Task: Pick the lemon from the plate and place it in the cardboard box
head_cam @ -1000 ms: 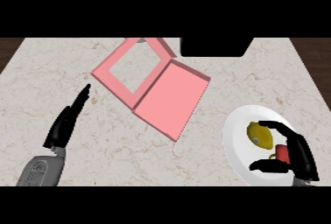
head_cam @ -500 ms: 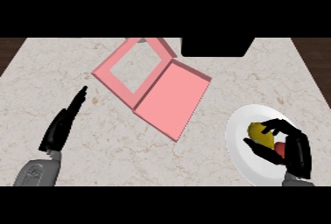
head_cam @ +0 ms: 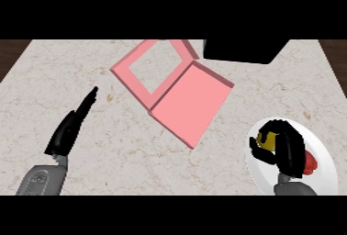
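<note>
The yellow lemon point(head_cam: 267, 140) lies on the white plate point(head_cam: 324, 173) at the lower right, mostly hidden. My right hand point(head_cam: 287, 149) is over it with its fingers and thumb curled round it. A red item point(head_cam: 310, 163) shows on the plate just right of the hand. The pink cardboard box point(head_cam: 192, 102) lies open in the middle of the counter, its lid spread flat away from the plate. My left hand point(head_cam: 70, 127) rests open at the lower left, fingers straight and pointing up, far from the box.
A black block point(head_cam: 242, 49) stands at the counter's far edge, right behind the box. Bare marbled counter point(head_cam: 122, 151) stretches between my left hand and the box.
My right hand has moved up over the plate onto the lemon and its fingers have closed round it. The left hand has barely shifted.
</note>
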`<state>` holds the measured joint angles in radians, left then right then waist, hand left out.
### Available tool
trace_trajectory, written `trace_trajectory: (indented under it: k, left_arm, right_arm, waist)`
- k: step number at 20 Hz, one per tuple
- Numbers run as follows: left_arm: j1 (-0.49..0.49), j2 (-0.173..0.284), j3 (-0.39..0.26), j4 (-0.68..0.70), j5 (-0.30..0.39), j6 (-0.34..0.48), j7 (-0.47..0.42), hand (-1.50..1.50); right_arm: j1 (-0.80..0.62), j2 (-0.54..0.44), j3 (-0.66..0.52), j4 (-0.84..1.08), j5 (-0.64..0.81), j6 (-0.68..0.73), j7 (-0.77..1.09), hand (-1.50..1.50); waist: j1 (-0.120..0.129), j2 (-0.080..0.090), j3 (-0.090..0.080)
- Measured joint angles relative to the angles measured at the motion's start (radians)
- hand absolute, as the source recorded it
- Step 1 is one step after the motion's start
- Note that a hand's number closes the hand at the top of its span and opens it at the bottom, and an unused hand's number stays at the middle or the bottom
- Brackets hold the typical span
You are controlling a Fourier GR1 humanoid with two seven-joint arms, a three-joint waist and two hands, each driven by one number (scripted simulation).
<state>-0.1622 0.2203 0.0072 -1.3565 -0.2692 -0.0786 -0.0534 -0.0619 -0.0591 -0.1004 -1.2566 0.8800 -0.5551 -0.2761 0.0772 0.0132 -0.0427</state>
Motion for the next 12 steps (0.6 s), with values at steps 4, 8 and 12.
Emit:
trace_trajectory:
  k: [4, 8, 12]
  left_arm:
    - [-0.018, -0.005, -0.02, -0.002, -0.006, -0.011, -0.001, 0.0]
    - [-0.03, -0.015, -0.037, 0.0, -0.01, -0.02, 0.006, 0.0]
    - [-0.038, -0.019, -0.044, 0.008, -0.015, -0.022, 0.014, 0.0]
  right_arm:
    - [-0.034, -0.009, 0.041, -0.007, 0.14, 0.035, 0.133, 1.5]
    - [-0.107, 0.021, 0.085, 0.007, 0.256, 0.065, 0.296, 1.5]
    - [-0.204, 0.044, 0.114, 0.015, 0.372, 0.097, 0.485, 1.5]
  waist:
    - [0.033, 0.005, -0.013]
    - [0.06, 0.007, 0.001]
    - [0.067, -0.001, 0.011]
